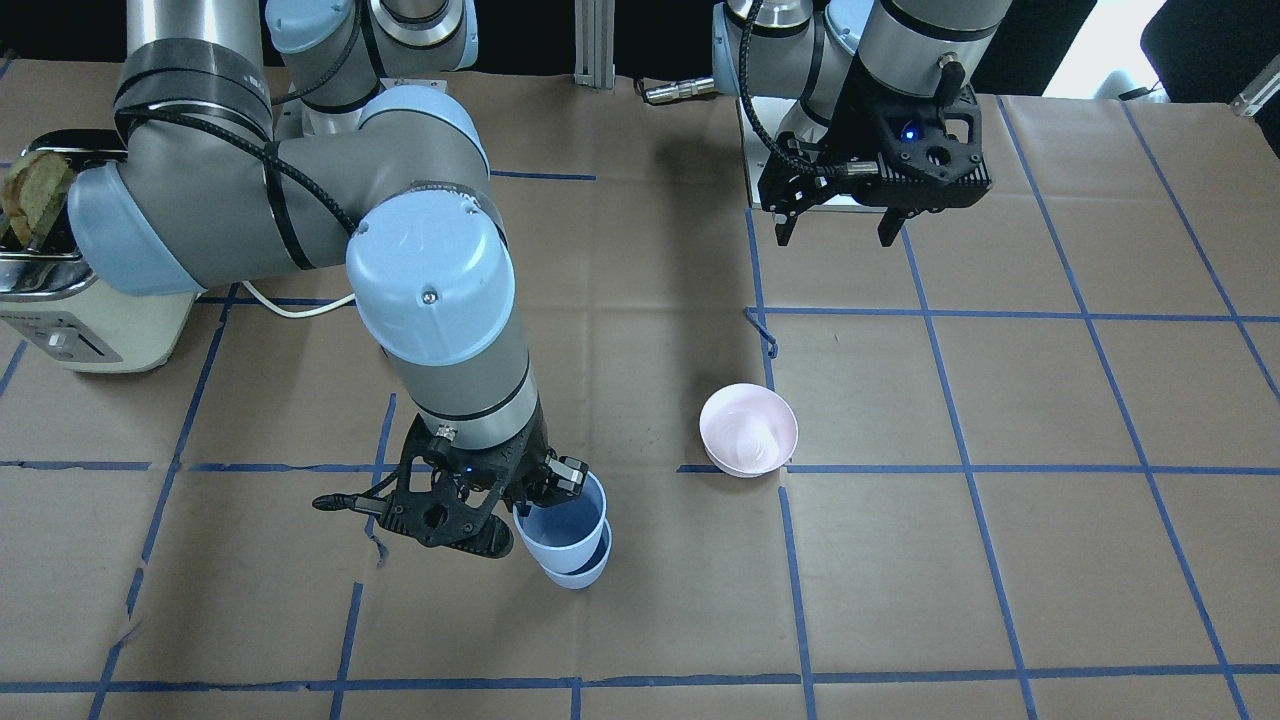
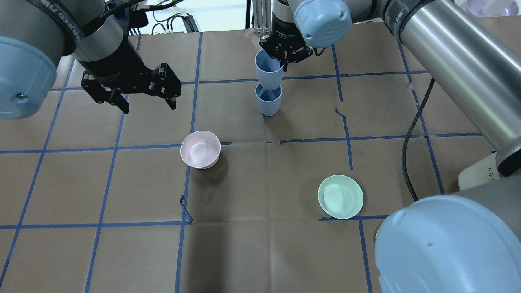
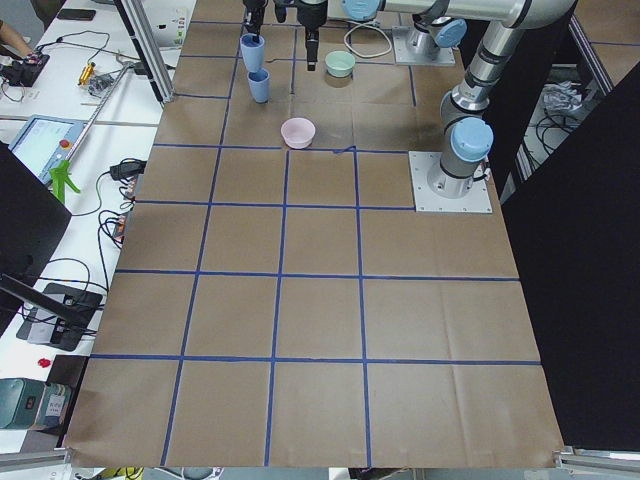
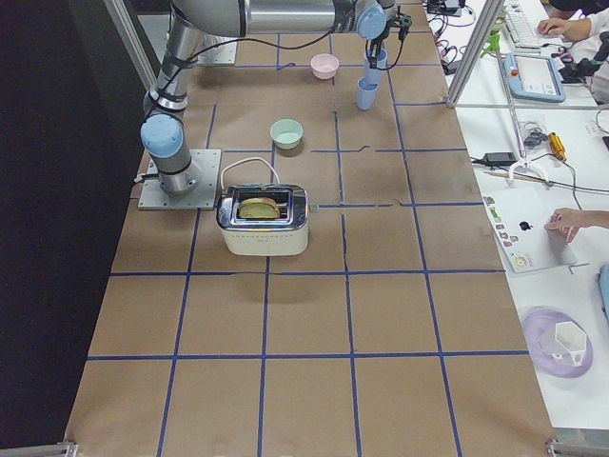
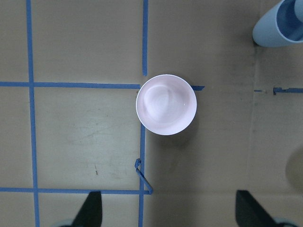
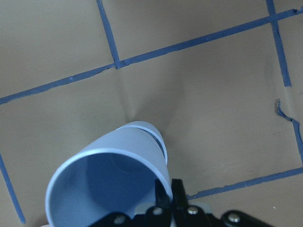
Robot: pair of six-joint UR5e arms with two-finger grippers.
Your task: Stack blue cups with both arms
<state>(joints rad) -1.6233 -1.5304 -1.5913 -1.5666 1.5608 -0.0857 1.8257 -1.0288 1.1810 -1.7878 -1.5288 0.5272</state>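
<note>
My right gripper [image 2: 279, 60] is shut on the rim of one blue cup [image 2: 268, 70] and holds it upright in the air. Its base hangs right over the mouth of the second blue cup [image 2: 268, 101], which stands on the table. I cannot tell whether the base has entered it. In the front view the held cup [image 1: 562, 525] overlaps the standing cup [image 1: 580, 572] by my right gripper [image 1: 530, 500]. The right wrist view shows the held cup [image 6: 109, 184] with the lower rim [image 6: 150, 128] behind. My left gripper [image 2: 148, 106] hangs open and empty, far from both cups.
A pale pink bowl [image 2: 200, 149] sits left of centre, below my left gripper [image 5: 169, 208]. A mint-green bowl [image 2: 340, 196] sits nearer the robot on the right. A toaster [image 4: 262, 219] with bread stands by the right arm's base. Blue tape lines grid the brown table cover.
</note>
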